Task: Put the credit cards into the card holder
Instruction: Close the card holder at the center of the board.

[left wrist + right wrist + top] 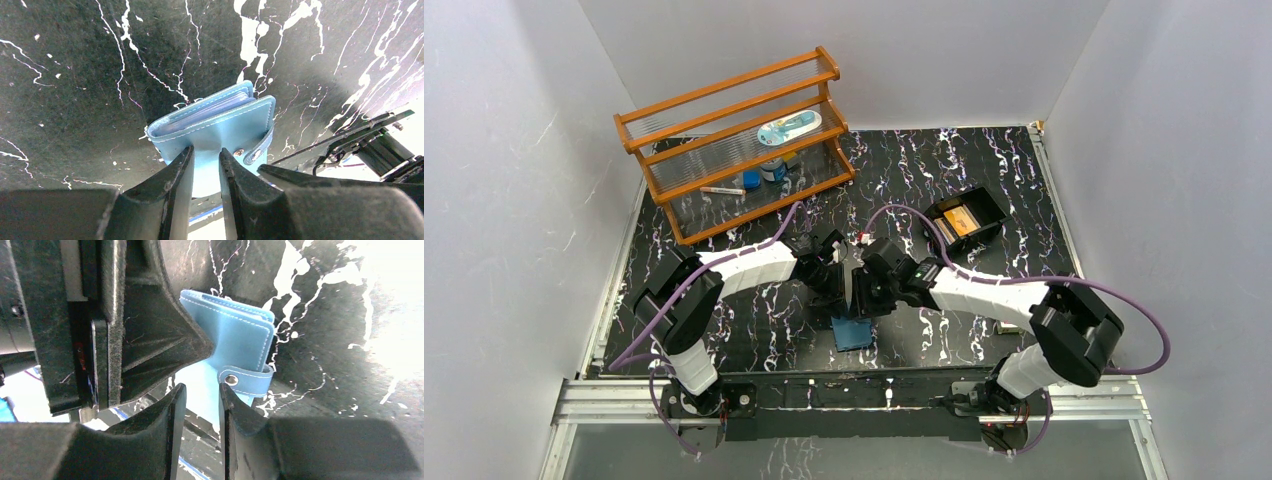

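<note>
The blue card holder (854, 333) is near the table's front middle, between both arms. In the left wrist view the card holder (220, 120) stands folded, with clear sleeves at its top edge. My left gripper (206, 152) is part open over its lower cover. In the right wrist view the card holder (235, 340) has its snap strap beside my right gripper (201, 388), which is opening over the pale inner flap. The left fingers (150, 340) press it from the left. An orange credit card (961, 221) lies in the black tray (990, 205). No card is in either gripper.
A wooden rack (734, 140) with small items stands at the back left. The black tray sits at the back right. White walls enclose the marbled black table (724, 320). The metal front rail (854, 395) runs just below the card holder.
</note>
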`<state>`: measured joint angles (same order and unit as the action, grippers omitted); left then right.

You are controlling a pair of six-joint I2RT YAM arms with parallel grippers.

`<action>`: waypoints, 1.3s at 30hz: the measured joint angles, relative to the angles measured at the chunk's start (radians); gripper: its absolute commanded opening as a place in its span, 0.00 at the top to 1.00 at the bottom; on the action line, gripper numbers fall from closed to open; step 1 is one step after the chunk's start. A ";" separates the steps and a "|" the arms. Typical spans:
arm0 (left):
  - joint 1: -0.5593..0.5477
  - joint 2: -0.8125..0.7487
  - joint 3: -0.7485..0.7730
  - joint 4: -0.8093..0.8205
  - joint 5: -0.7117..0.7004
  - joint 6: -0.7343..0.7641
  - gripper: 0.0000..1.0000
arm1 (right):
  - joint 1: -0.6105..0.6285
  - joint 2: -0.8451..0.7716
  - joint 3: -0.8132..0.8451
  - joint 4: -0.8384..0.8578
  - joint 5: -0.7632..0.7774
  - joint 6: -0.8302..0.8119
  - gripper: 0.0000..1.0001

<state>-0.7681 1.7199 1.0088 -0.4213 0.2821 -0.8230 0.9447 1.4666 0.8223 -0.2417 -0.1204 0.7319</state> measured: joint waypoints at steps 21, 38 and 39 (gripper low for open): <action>0.000 0.001 0.000 0.003 0.004 0.000 0.76 | -0.002 0.022 0.003 -0.018 0.079 0.007 0.57; 0.000 0.005 0.002 0.002 0.006 0.000 0.76 | -0.003 0.029 -0.021 0.014 0.026 0.024 0.61; 0.000 0.006 0.002 0.002 0.006 0.000 0.76 | -0.003 0.029 -0.021 0.014 0.024 0.025 0.61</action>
<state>-0.7681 1.7256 1.0107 -0.4191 0.2886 -0.8227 0.9421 1.4952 0.8013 -0.2276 -0.0967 0.7567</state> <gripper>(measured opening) 0.239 0.394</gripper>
